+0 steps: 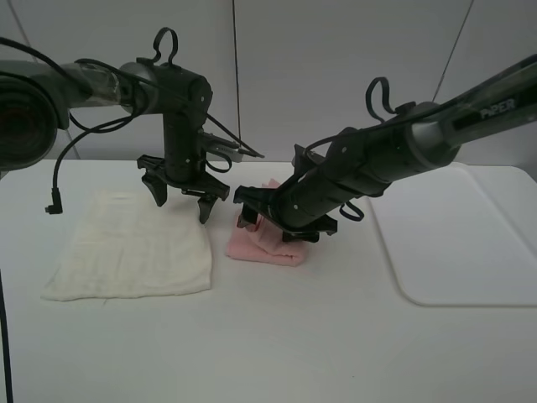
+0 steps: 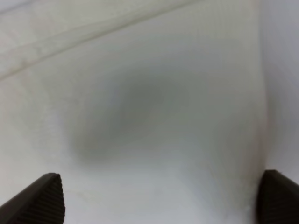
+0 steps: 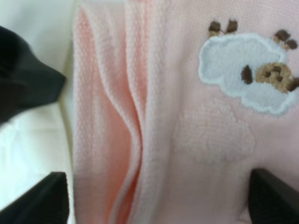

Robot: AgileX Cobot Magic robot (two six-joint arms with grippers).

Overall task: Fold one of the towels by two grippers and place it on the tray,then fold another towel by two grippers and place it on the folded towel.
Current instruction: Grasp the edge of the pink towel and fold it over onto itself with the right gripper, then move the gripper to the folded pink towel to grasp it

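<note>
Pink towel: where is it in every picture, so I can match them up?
Exterior high: the pink towel lies in the middle, under the right pincer, between the cream-white towel and the tray.
Left wrist: not in it.
Right wrist: it fills almost the whole picture, between that pincer's tips.
Shared landmark: the right pincer, open over the towel in both those views.

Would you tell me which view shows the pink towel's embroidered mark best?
The right wrist view: the mark, a white patch with brown details, sits sharp and close on the pink towel. The exterior high view shows the towel partly behind the right arm, mark not discernible. The left wrist view shows neither, only pale blur.
</note>
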